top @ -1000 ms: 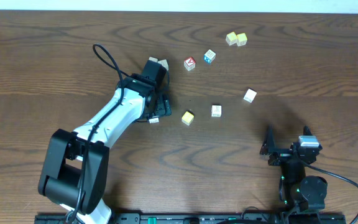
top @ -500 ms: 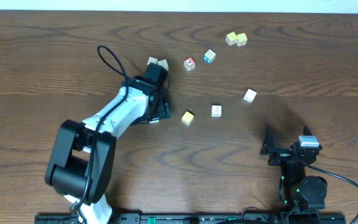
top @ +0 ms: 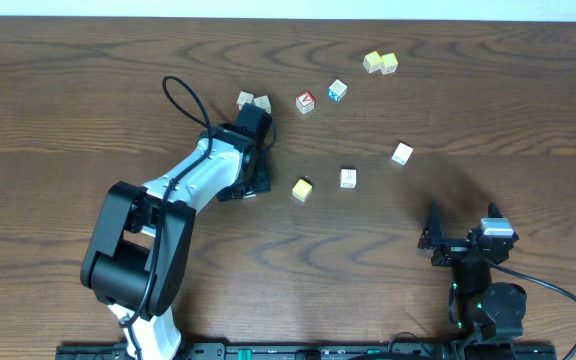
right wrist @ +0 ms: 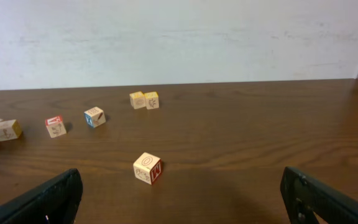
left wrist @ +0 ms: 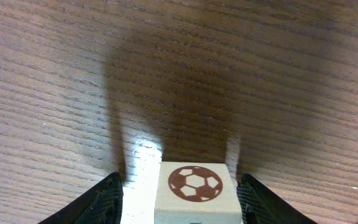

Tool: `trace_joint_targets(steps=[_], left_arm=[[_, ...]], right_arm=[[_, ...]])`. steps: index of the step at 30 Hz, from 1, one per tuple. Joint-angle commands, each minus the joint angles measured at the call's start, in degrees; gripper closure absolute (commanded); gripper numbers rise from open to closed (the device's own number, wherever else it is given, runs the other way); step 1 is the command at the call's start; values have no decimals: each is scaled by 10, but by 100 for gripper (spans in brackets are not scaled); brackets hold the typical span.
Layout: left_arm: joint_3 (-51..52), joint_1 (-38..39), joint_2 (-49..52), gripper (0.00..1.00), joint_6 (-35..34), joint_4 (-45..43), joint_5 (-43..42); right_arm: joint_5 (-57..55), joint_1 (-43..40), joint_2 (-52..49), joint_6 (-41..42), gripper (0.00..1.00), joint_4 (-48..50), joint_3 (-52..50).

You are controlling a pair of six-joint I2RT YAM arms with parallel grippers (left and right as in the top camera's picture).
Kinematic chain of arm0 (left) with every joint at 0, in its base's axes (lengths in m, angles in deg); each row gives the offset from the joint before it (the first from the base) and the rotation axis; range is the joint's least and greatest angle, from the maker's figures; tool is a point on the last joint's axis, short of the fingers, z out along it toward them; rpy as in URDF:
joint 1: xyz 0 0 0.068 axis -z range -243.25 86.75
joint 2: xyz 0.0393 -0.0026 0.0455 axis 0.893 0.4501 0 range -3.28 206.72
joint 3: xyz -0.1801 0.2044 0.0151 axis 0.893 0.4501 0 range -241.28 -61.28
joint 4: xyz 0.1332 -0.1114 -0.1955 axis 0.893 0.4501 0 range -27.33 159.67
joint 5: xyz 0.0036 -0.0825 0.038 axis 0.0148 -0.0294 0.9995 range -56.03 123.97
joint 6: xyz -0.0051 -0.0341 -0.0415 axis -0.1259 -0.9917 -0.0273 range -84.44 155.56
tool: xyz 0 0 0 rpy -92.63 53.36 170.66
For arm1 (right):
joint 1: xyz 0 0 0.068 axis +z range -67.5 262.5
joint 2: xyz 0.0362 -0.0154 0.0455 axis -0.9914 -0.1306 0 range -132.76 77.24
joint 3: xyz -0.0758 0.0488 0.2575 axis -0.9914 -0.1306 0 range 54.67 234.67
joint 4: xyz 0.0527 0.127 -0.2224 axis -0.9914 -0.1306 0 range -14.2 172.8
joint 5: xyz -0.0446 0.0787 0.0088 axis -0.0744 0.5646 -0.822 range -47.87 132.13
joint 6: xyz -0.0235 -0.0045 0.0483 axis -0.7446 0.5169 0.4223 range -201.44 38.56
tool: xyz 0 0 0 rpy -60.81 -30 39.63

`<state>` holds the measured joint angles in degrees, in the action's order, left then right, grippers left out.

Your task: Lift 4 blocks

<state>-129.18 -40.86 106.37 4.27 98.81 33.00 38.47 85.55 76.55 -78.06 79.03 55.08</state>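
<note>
1. While its two dark fingers (left wrist: 107, 202) stand on either side of a wooden cube, the left gripper (left wrist: 181, 182) is spread and not pinching. In the left wrist view, a strip of lit table shows between the left finger and the cube.
2. That cube, the football block (left wrist: 196, 193), sits on the table (left wrist: 260, 74) with a brown football print facing the camera.
3. From overhead, the left arm (top: 193, 175) reaches across the table and its gripper end hides this block. The yellow-topped block (top: 302, 189) lies just to the right of it.
4. A whitish-topped block (top: 348, 178) sits near the yellow one, and another whitish block (top: 402, 153) lies further right, apart from both.
5. The right gripper (top: 463, 222) has its jaws spread wide and holds nothing. It is raised at the near right of the table, well apart from every cube.
6. Toward the far edge are two tan cubes (top: 245, 100) side by side above the left gripper, a red-faced cube (top: 305, 101), a blue-faced cube (top: 337, 91) and a pale yellow-green pair (top: 372, 62).
</note>
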Motion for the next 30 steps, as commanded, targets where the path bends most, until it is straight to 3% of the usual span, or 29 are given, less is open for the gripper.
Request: trace_joint_targets(steps=[1, 6, 30], left_arm=[[-6, 7, 1, 41, 2, 2, 1], [-6, 17, 1, 50, 8, 2, 1], [-6, 25, 1, 67, 12, -17, 2]], right_arm=[[-4, -7, 3, -7, 1, -3, 0], [-4, -7, 3, -7, 1, -3, 0], [-3, -7, 3, -7, 1, -3, 0]])
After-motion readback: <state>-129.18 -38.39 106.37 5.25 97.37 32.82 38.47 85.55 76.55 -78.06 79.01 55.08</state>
